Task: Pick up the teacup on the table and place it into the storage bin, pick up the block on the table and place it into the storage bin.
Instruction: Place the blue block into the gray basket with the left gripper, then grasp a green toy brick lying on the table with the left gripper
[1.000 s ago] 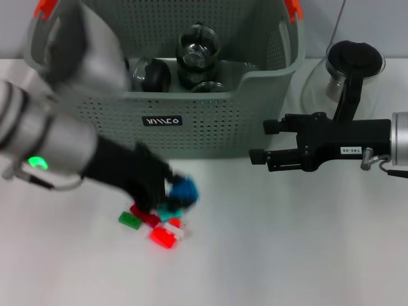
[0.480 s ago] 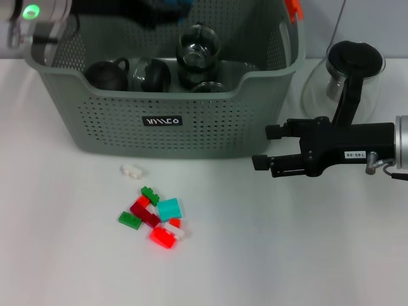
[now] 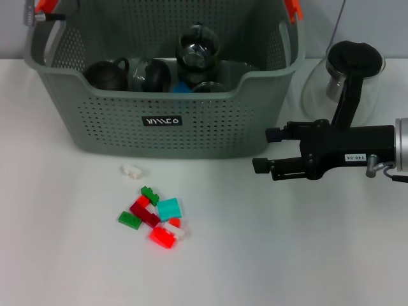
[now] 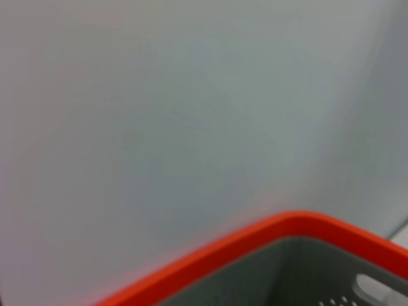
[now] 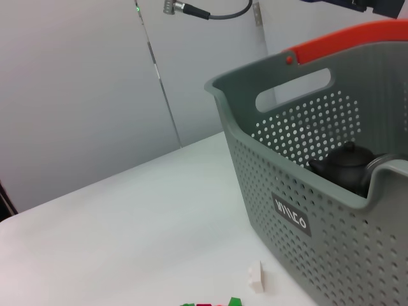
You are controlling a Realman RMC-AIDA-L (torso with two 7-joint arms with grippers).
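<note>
On the white table [image 3: 306, 255] your blue block [image 3: 183, 87] now lies inside the storage bin [image 3: 191, 131], dropped since a moment ago, the left gripper gone from sight, while the right gripper [image 3: 260, 150] waits wide open and empty beside it.

- Plain grey wall [image 5: 95, 95] behind, 12 o'clock side.
- Vertical seam [image 5: 156, 70] runs down the wall panel.
- Cable [image 5: 217, 13] hangs near top.
- Light even, diffuse.
</note>
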